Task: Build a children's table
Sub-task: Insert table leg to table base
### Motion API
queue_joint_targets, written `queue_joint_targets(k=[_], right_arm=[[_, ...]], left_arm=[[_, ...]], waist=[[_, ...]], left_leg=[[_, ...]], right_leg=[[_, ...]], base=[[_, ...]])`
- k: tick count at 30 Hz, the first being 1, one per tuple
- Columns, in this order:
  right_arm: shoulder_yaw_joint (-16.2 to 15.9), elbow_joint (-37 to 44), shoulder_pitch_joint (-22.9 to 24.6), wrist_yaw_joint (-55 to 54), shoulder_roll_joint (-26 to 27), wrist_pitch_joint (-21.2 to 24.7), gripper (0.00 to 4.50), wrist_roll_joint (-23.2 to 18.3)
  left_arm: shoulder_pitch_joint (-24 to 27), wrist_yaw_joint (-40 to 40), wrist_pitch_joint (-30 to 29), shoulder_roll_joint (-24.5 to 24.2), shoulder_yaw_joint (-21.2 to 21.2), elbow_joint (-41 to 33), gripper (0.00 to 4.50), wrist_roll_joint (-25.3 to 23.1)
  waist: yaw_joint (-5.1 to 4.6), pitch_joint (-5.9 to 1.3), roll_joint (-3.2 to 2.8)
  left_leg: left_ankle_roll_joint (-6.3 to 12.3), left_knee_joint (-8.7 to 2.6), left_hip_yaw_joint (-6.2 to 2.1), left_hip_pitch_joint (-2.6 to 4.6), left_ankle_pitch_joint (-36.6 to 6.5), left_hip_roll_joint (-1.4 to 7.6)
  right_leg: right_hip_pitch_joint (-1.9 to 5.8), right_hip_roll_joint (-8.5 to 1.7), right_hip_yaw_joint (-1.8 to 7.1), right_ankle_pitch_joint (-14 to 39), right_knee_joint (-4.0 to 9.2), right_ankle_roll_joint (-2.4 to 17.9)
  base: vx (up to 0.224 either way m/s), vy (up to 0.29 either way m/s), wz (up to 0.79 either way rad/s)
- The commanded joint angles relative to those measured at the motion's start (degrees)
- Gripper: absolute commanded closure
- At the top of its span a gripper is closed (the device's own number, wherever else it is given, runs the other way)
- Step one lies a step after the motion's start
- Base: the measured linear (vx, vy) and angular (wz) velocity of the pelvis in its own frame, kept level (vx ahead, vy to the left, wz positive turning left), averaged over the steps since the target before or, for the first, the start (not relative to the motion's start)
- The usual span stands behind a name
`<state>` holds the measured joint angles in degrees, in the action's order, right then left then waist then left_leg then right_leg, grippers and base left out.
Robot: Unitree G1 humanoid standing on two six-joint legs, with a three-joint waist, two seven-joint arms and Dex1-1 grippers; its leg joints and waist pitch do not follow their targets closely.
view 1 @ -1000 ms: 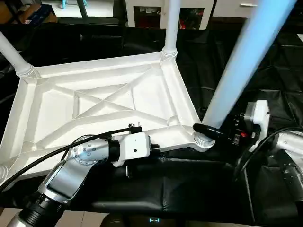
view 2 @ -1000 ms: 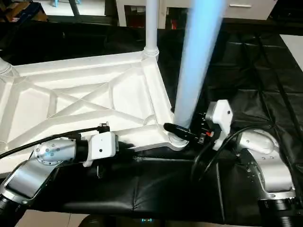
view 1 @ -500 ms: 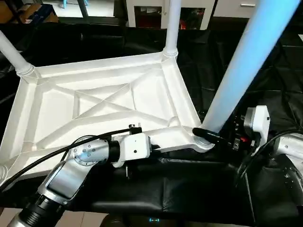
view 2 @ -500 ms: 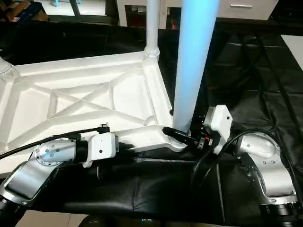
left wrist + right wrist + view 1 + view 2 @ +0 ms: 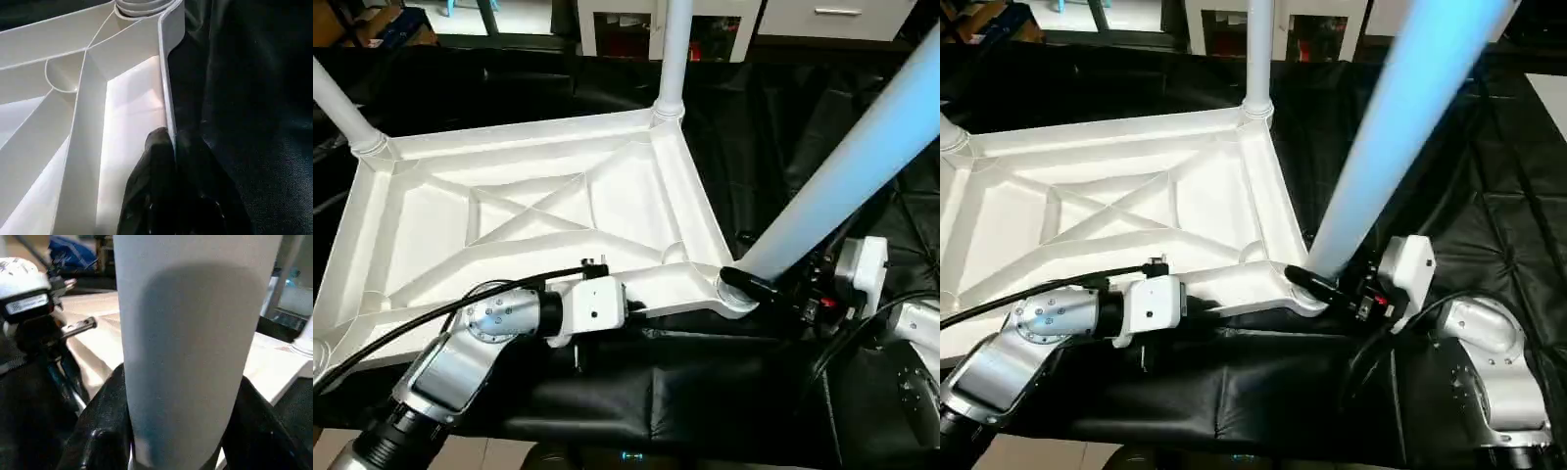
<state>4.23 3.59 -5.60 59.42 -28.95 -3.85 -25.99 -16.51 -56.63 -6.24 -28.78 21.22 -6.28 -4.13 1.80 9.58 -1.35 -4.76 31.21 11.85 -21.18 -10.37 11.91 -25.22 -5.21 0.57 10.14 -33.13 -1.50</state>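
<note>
- The white plastic rectangular tabletop (image 5: 529,225) lay upside down on the black-draped work table (image 5: 754,127), its smooth X-shaped ribs facing up.
- Its round corner sockets worked like little cups: the far right socket (image 5: 668,110) and far left socket (image 5: 367,149) each had a white cylindrical tube leg standing in it.
- At the near right socket (image 5: 736,291), a third long white tube leg (image 5: 847,176) leaned off to the right.
- The right gripper (image 5: 754,286) had its black fingers clamped around that leg's base.
- The left gripper (image 5: 171,152) had its jaws pinching the tabletop's thin near rim.
- No readable writing anywhere.
</note>
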Motion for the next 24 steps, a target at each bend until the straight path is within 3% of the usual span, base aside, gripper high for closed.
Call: queue_joint_targets(k=[1,5,9,16,20,24], right_arm=[[-0.2,-1.6,1.9,-0.4,0.5,2.4,2.65,-1.1],[0.3,-2.1,2.8,-1.4,1.0,2.0,2.65,-1.3],[-1.1,-2.6,4.2,0.0,0.6,-2.2,2.65,2.2],[-3.1,-3.2,6.2,0.8,0.5,-4.9,2.65,4.1],[-4.2,-2.7,6.5,1.7,-0.1,-5.0,2.65,4.5],[-6.1,-1.3,6.5,3.2,-1.4,-2.1,2.65,4.0]], left_arm=[[2.1,-0.3,-0.7,0.0,2.4,3.8,4.5,-0.4],[2.0,-0.3,-0.7,0.1,2.5,3.8,4.5,-0.4],[2.1,-0.3,-0.5,0.1,2.5,3.8,4.5,-0.5],[2.3,-0.3,-0.5,0.1,2.6,3.7,4.5,-0.5],[2.4,-0.3,-0.5,0.1,2.6,3.6,4.5,-0.5],[2.3,-0.4,-0.5,0.1,2.7,3.6,4.5,-0.5]], waist=[[-0.35,-2.38,1.38],[-0.36,-2.36,1.42],[-0.33,-2.39,1.42],[-0.31,-2.43,1.49],[-0.32,-2.52,1.47],[-0.25,-2.6,1.5]], left_leg=[[7.81,-2.88,0.06,0.35,-9.0,0.53],[7.44,-2.93,0.05,0.3,-9.5,0.52],[7.05,-2.98,0.03,0.29,-10.0,0.53],[6.86,-3.09,-0.03,0.32,-10.9,0.55],[6.96,-3.02,-0.03,0.31,-10.5,0.51],[7.37,-2.97,-0.03,0.34,-9.8,0.52]], right_leg=[[2.48,-0.68,0.56,6.8,3.3,12.8],[2.43,-0.72,0.56,8.0,3.42,12.4],[2.4,-0.72,0.55,8.5,3.49,11.8],[2.37,-0.75,0.58,10.0,3.67,11.2],[2.44,-0.7,0.59,8.9,3.57,11.3],[2.59,-0.64,0.58,7.3,3.41,11.7]], base=[[0.0,0.0,0.0],[0.0,0.0,0.0],[0.0,0.0,0.0],[0.0,0.0,0.0],[0.0,0.0,0.0],[0.0,0.0,0.0]])
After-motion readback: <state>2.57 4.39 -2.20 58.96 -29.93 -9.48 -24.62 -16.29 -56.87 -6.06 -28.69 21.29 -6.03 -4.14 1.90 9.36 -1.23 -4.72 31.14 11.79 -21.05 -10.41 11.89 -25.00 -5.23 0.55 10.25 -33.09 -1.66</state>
